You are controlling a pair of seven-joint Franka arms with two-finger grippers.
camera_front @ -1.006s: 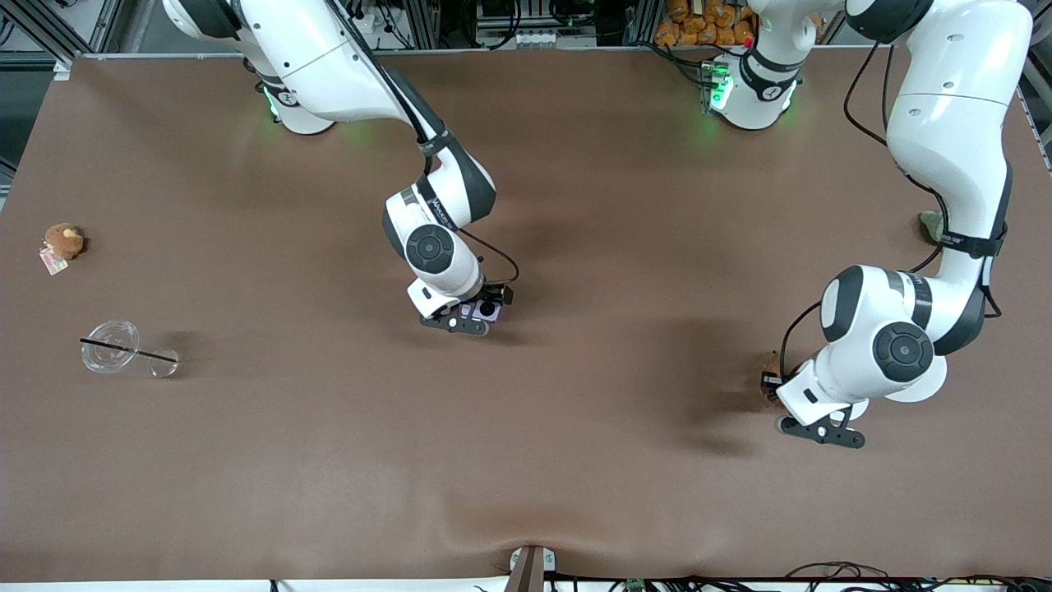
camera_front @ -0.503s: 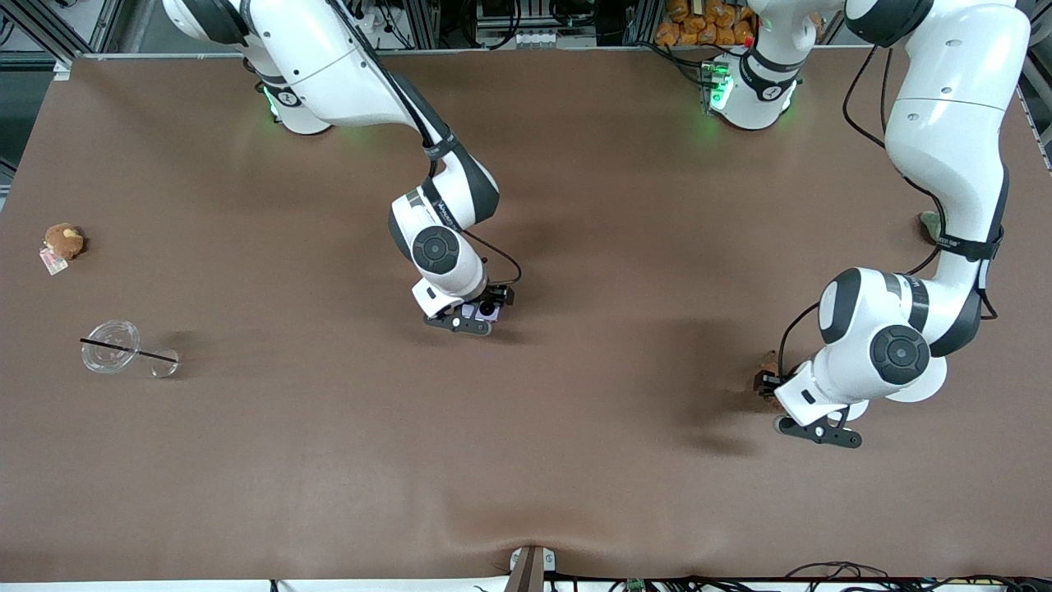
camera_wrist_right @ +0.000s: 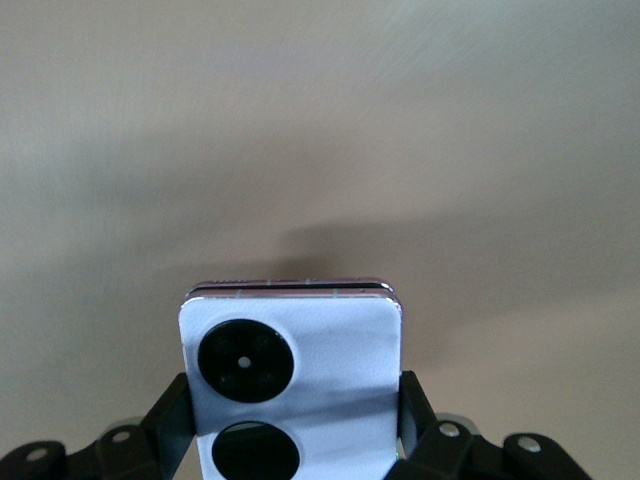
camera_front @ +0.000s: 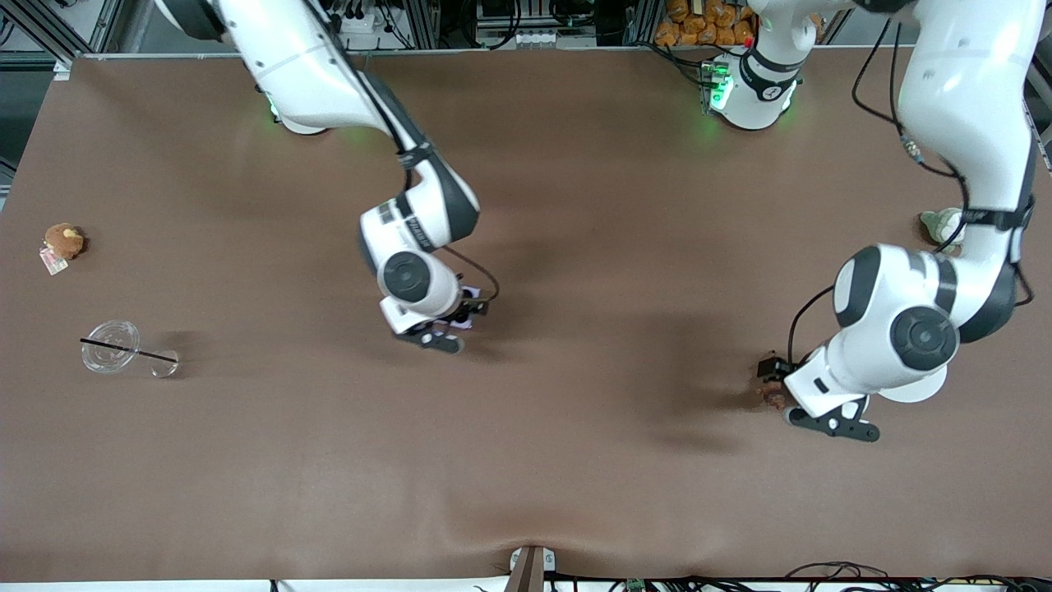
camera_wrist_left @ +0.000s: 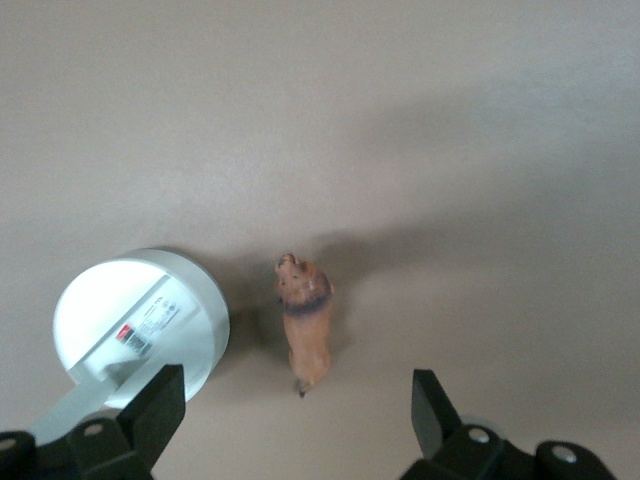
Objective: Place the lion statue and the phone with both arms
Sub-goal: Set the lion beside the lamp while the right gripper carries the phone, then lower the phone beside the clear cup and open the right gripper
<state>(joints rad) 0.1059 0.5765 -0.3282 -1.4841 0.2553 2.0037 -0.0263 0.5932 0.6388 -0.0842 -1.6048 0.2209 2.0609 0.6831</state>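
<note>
Left gripper (camera_wrist_left: 292,420) spread wide above the lion statue (camera_wrist_left: 305,325) on the table; right gripper (camera_wrist_right: 290,425) raised, pinching the phone (camera_wrist_right: 292,385).

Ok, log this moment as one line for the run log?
left gripper: open, above lion statue, which lies on table beside white disc | right gripper: shut on phone, over mid-table

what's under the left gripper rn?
The lion statue lies on the table below the open left gripper, beside a white round lid. What the statue covers is hidden.
</note>
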